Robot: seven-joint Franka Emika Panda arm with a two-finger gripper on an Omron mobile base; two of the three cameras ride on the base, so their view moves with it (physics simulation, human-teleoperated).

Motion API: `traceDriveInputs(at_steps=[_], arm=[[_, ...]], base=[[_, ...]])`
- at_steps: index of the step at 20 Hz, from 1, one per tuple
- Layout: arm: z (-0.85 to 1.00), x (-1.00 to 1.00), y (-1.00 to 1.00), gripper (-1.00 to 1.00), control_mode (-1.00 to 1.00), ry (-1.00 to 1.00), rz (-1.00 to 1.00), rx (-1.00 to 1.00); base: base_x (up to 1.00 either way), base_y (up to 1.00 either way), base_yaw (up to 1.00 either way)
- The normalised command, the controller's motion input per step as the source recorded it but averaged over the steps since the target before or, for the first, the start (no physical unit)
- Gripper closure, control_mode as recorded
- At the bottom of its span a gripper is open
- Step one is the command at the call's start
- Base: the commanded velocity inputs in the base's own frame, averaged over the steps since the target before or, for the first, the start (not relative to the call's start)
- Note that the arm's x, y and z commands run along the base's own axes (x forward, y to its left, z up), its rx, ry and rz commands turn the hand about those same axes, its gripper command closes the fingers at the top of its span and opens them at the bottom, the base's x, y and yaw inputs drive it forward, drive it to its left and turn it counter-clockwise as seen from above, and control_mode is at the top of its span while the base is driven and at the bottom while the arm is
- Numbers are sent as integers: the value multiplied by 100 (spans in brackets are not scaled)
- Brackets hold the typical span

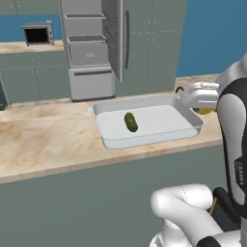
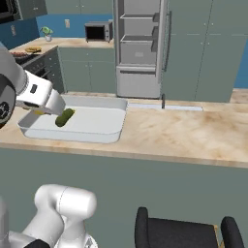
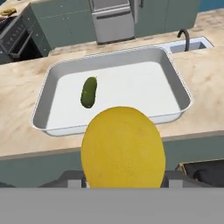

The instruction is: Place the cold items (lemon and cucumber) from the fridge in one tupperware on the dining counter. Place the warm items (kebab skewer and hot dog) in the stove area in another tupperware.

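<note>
The lemon [image 3: 123,146] is big and yellow in the hand view, low in the middle, and the gripper [image 3: 124,177] is clenched on it: a dark finger tip stands tight against each side of the fruit at the bottom. In the left base view a small yellow part of the lemon [image 1: 205,111] shows under the white hand, just beside the right end of the tupperware [image 1: 108,142]. In the right base view a yellow spot [image 2: 38,112] shows under the hand at the left end of the same container.

Going from left to right in the hand view: at the far left stands the dark stove [image 3: 17,37]. Then comes the tupperware [image 3: 39,109], a wide shallow grey tray that lies on the light dining counter [image 3: 17,83]. The cucumber [image 3: 89,92] lies inside it, in the left half, flat on the bottom, with its long side pointing from near to far. The lemon is held on the near side of the tray, at its near rim; whether it is over the tray or a little before it I cannot tell. Right of the tray and farther away there is a sink [image 3: 192,43] with a dark curved tap [image 3: 183,37].

Behind the counter, in the left base view, a microwave [image 1: 38,34] stands on the far counter at the left, and to the right of it the fridge [image 1: 91,48] stands with its door open.
</note>
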Motion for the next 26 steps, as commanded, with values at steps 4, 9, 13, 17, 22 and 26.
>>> traceDriveInputs(at_steps=[4,9,13,17,22,26], arm=[[-20,26,-24,100,-100,11,0,-5],[-17,32,-16,100,-100,12,0,-5],[-22,38,-6,100,-100,11,0,-5],[-31,46,0,100,-100,8,1,-5],[-44,47,0,100,-100,0,2,-2],[-44,48,0,100,-100,2,1,-6]], base=[[0,0,0],[0,0,0],[0,0,0],[0,0,0],[0,0,0],[0,0,0]])
